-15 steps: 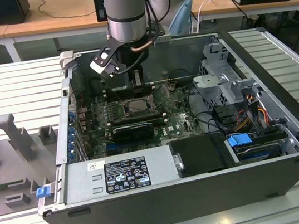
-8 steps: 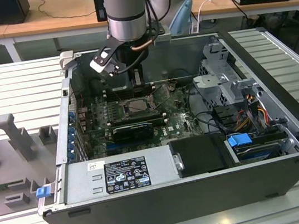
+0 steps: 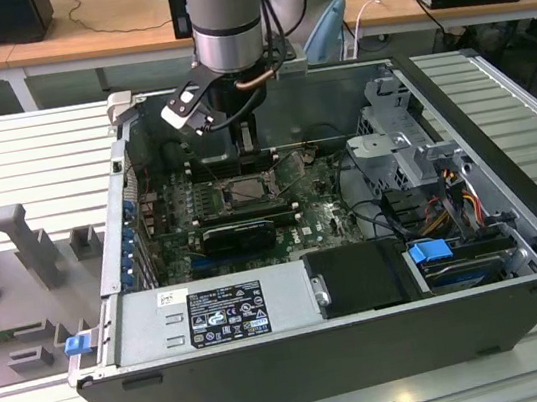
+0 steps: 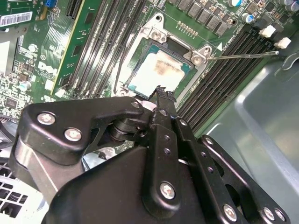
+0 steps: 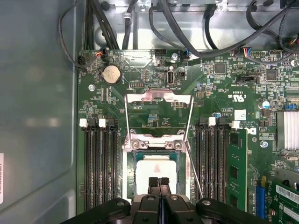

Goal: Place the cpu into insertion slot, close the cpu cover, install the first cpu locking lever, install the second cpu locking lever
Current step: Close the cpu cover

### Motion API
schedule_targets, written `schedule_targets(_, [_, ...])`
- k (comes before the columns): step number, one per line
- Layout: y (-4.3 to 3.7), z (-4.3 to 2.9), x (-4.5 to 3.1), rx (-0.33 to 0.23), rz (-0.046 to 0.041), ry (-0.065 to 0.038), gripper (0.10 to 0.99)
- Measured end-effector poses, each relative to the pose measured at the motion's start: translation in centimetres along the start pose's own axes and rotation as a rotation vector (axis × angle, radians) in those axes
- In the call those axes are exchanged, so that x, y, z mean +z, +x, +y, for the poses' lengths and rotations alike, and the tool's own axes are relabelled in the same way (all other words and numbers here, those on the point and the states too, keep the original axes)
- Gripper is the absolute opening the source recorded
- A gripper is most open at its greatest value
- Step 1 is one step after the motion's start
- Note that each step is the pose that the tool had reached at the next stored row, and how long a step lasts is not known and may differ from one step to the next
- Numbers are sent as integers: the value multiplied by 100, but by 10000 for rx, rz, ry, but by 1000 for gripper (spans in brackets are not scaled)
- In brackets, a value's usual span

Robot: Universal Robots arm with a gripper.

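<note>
Small flat silvery-grey square cpu [image 5: 145, 169] lies seated in the dark square insertion slot [image 5: 131, 155]; black gripper [image 5: 159, 181] jaws together over it, contact unclear. Thin metal cpu cover [image 5: 159, 96] is open beside the slot. Chip likely light, stiff, fragile: hold by its edges

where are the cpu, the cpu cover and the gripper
cpu [image 5: 158, 167]: first wrist view, on its pale metal top
cpu cover [image 5: 159, 96]: first wrist view, on its shiny raised edge
gripper [image 5: 158, 181]: first wrist view, midway between its fingertips
</note>
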State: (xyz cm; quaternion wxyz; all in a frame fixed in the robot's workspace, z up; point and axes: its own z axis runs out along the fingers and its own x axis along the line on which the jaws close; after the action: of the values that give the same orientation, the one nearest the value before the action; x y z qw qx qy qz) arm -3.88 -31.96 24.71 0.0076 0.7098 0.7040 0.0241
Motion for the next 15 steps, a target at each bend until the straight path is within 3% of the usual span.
schedule_targets(15, [2, 4, -81, 0, -1, 0, 106])
